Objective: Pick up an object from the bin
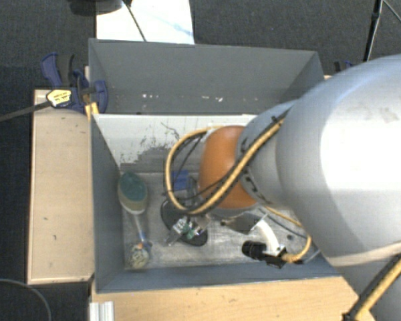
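My gripper [176,217] shows as a dark body low in the middle of the bin, just under the arm's orange cover. A small green and silvery thing [186,230] lies right at its lower edge; whether it is held cannot be told. To the left, a dish scrubber with a clear handle lies on its side, green head toward the back and handle end near the front wall. A white thing with a black end [262,243] lies to the right, near the front wall. A blue thing [181,180] peeks out behind the cables.
The arm's large grey body covers the bin's right side, and yellow and black cables loop around the orange cover down to the front right corner. The bin's sloped walls close in at the left and back.
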Robot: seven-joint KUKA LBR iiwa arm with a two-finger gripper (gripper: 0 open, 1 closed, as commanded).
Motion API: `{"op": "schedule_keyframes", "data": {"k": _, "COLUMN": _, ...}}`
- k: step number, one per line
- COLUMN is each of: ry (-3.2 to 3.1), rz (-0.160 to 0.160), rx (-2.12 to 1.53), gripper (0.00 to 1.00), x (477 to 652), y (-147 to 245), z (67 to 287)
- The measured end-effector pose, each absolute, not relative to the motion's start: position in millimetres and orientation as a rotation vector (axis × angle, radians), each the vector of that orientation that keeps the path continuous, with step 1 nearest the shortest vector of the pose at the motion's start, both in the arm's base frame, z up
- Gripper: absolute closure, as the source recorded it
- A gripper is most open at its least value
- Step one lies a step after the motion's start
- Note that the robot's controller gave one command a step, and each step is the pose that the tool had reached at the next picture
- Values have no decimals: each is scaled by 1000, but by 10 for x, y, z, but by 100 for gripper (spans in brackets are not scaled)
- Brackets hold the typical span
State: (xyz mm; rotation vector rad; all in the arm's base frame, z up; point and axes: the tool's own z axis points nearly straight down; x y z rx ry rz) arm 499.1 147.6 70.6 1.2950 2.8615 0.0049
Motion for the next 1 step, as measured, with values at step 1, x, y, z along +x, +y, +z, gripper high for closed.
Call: {"op": "schedule_keyframes", "data": {"k": 1, "ry": 2858, "rz": 9, "rx": 1300, "gripper": 100, "x": 4998, "y": 1482, "z": 719}}
